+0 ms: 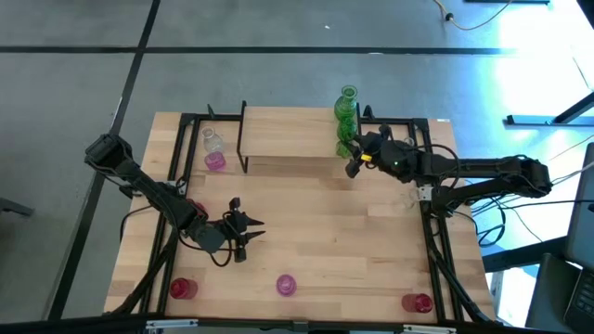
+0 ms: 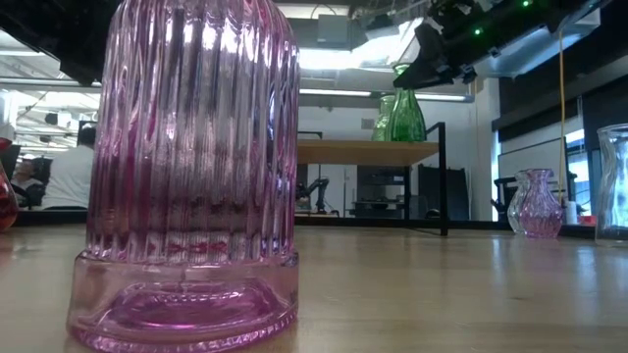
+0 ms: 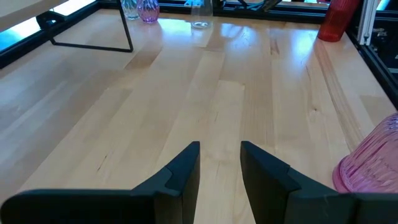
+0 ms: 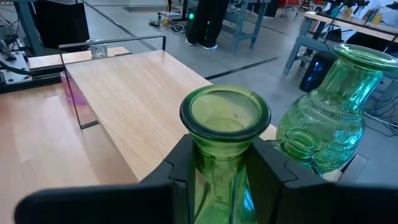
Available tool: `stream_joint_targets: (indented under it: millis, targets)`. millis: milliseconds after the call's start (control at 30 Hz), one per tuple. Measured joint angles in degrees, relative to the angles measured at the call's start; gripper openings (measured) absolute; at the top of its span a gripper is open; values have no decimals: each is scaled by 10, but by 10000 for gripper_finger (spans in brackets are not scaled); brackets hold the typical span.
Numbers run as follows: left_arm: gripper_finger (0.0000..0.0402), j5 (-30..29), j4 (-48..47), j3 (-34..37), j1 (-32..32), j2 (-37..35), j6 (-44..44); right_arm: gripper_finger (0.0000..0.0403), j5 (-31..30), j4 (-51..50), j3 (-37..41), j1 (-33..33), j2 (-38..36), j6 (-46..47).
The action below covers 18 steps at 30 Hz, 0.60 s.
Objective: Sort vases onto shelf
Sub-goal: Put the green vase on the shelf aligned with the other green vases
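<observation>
Right gripper (image 4: pixel 219 168) clamped on translucent green vase (image 4: pixel 225 118) neck, flared round mouth, over shelf (image 4: pixel 143 87) end, left gripper (image 3: pixel 219 165) partly open, empty

Pink vase (image 2: pixel 186 167): top cut off by the low view's edge. Gripped green vase (image 4: pixel 222 149): body hidden between the fingers, base out of frame.

Translucent green glass for two vases (image 4: pixel 225 134) (image 4: pixel 328 112) on the pale, light-wood shelf (image 1: pixel 288 139), one scale-textured. Ribbed pink for the vase (image 2: pixel 186 167) nearest the low camera. Red for vases (image 1: pixel 182 289) (image 1: pixel 418 302) at the table corners farthest from the shelf.
</observation>
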<state>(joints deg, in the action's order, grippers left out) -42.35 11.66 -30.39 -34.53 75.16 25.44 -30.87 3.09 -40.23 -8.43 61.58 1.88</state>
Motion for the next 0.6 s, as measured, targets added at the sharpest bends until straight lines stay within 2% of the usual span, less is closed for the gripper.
stream_joint_targets:
  millis: [233, 600]
  targets:
    - [108, 0, 0, 0, 0, 0, 0, 91, -10, -2, 0, 0, 0, -9]
    - [108, 0, 0, 0, 0, 0, 1, 162, -23, -26, 2, 0, 2, -22]
